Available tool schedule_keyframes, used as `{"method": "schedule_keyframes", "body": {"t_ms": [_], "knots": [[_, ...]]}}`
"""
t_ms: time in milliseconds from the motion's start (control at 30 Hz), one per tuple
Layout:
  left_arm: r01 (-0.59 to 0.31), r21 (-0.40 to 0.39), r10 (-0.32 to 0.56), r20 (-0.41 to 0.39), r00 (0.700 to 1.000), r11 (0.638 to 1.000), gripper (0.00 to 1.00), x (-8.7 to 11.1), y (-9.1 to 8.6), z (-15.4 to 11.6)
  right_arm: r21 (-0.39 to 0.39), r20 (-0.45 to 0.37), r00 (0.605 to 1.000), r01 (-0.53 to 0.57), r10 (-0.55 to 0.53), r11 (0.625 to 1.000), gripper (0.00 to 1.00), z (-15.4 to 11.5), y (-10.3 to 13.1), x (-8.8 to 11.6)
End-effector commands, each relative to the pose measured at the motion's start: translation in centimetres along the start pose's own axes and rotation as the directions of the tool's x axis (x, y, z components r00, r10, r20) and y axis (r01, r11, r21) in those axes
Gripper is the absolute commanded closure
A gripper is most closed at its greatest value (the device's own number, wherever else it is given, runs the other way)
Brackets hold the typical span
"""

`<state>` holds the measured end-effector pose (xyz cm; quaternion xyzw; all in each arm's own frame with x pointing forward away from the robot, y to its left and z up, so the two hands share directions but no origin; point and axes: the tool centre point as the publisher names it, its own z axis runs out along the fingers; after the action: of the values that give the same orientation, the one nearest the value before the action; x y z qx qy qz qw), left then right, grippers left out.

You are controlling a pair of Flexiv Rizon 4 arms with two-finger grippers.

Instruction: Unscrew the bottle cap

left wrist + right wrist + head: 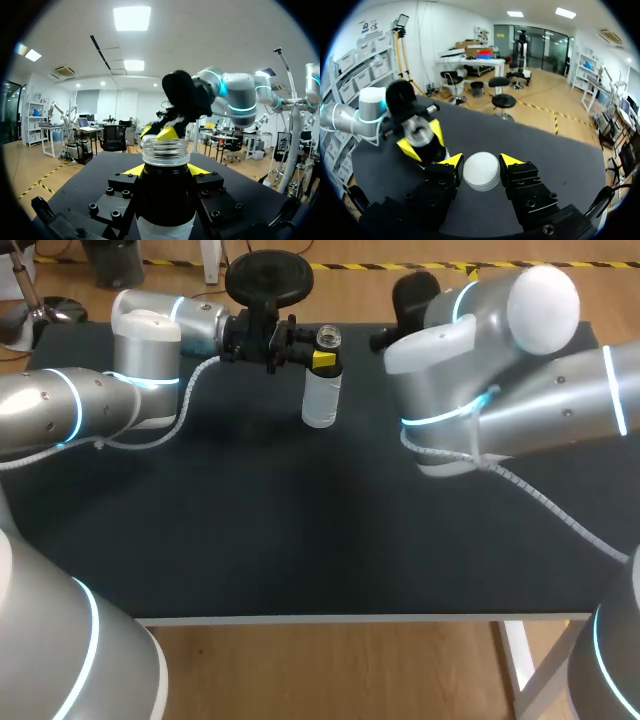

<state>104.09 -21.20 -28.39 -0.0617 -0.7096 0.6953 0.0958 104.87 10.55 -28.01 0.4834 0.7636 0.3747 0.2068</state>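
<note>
Though hidden overhead, cap [481,172] pinched in right gripper [481,161]; left gripper [166,171] tight on bottle [321,400].

A clear bottle [321,390], its lower body wrapped in a white label, and a plain white cap [481,171] show against the matt black table [300,540] with its pale front edge. The left gripper [320,358] and right gripper [481,161] are black, each finger tipped in bright yellow. The left arm [60,410] and right arm [520,410] are silver-grey, ringed with glowing cyan bands, and white coiled cables [186,400] run along them
</note>
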Motion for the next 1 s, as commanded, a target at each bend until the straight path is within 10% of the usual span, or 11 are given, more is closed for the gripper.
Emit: {"method": "schedule_keyframes", "body": {"t_ms": [33, 767, 833, 900, 1000], "knots": [[0.0, 0.002, 0.0, -0.005, 1.0, 1.0, 1.0, -0.2, 0.1, 0.0, 0.012, -0.002, 1.0, -0.021, 0.021, 1.0, 1.0, -0.5, -2.5, -1.5], [0.0, 0.002, 0.0, -0.005, 1.0, 1.0, 1.0, -0.2, 0.1, 0.0, 0.189, 0.144, 0.984, -0.129, 0.102, 0.974, 1.0, 3.5, -12.0, -6.6], [0.0, 0.002, 0.0, -0.005, 1.0, 1.0, 1.0, -0.2, 0.1, 0.0, 0.196, 0.148, 0.985, -0.122, 0.094, 0.973, 0.62, 3.6, -12.1, -6.7], [0.0, 0.002, 0.0, -0.005, 1.0, 1.0, 1.0, -0.2, 0.1, 0.0, 0.195, 0.152, 0.984, -0.125, 0.096, 0.973, 0.0, 3.6, -12.1, -6.8], [0.0, 0.002, 0.0, -0.005, 1.0, 1.0, 1.0, -0.2, 0.1, 0.0, 0.19, 0.157, 0.983, -0.125, 0.096, 0.974, 0.0, 3.5, -11.9, -6.9]]}}
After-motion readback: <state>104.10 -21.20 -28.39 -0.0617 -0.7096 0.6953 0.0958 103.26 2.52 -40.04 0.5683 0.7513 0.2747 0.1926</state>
